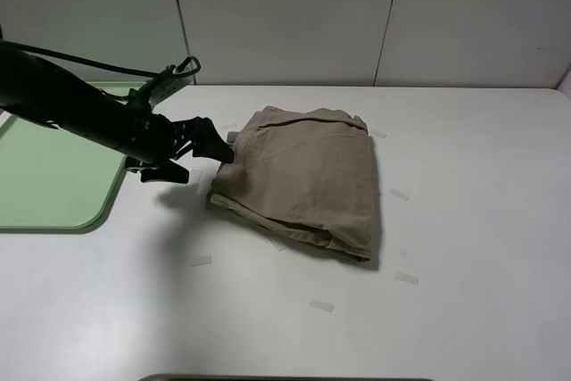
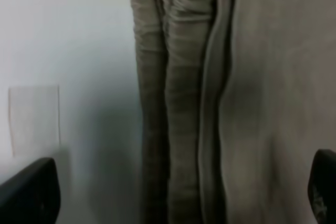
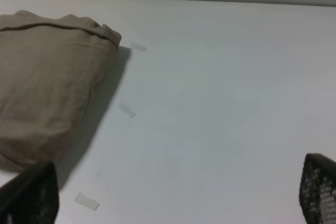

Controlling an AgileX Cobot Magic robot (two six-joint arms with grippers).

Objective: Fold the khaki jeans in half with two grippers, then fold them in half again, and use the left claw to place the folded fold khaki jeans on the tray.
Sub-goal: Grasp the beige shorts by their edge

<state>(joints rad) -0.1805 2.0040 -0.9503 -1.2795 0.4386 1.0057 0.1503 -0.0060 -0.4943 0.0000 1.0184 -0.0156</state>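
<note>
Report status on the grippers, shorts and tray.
Left gripper open, jaws straddling the left edge of the folded khaki shorts. Right gripper open over bare table, clear of cloth. Mint-green tray unobstructed.

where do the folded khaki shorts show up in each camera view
Exterior high: the khaki jeans lie folded mid-table, the left claw at their left edge.
Left wrist: their stacked folded edges fill the middle and right of the picture, between the finger plates.
Right wrist: they fill the left side.
Shared landmark: the small tape strip on the table past the shorts' right edge, also seen in the right wrist view.
</note>
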